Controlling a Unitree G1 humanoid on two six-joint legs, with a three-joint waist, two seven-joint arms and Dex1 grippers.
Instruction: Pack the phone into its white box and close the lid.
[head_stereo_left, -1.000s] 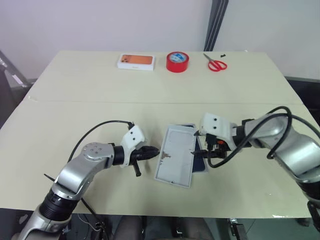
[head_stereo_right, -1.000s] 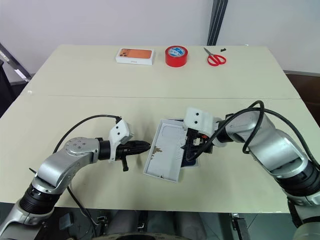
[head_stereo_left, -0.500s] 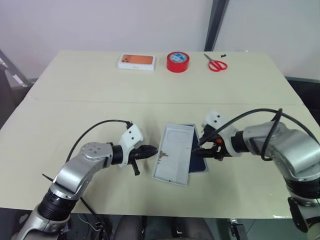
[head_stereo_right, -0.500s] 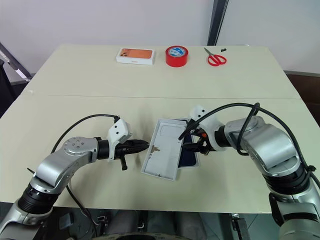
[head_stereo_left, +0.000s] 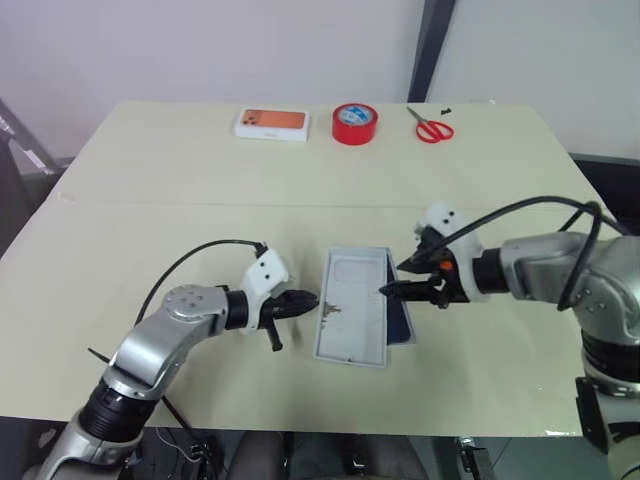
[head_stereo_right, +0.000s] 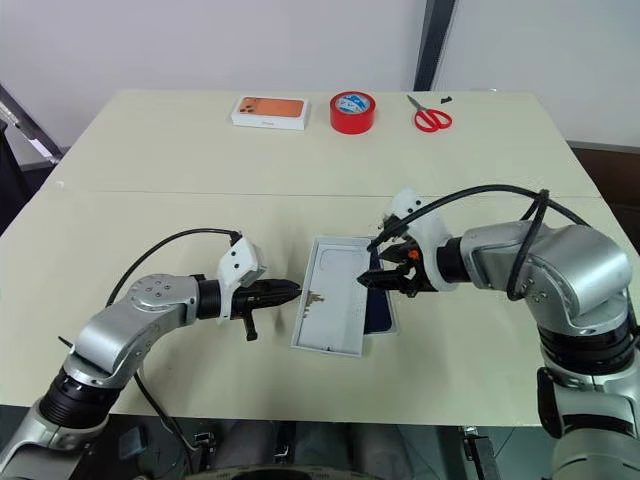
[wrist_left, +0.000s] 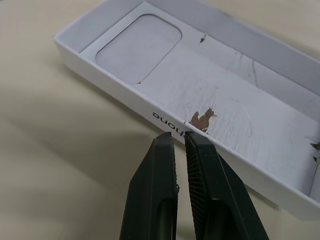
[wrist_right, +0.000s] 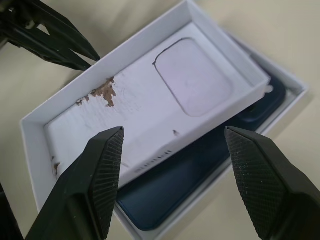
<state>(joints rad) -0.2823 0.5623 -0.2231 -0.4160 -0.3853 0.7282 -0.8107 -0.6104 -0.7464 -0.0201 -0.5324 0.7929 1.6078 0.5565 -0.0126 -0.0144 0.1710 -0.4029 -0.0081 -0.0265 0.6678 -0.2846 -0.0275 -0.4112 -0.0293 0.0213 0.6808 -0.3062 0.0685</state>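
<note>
The slim dark navy-blue phone (wrist_right: 185, 187) lies in a shallow white cardboard tray (wrist_right: 295, 97) under an open-side-up white box (head_stereo_right: 335, 308); right gripper (wrist_right: 172, 185) gapes wide, empty; left gripper (wrist_left: 181, 145) pinched shut at that box's wall.

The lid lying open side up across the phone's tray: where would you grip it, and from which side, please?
Probably the lid's long wall on the robot's right, raised over the phone in the white box. The floor is flat, but that thin upright wall suits a pinch, one finger inside, one outside. The open right gripper hangs just above, so come down from there.
</note>
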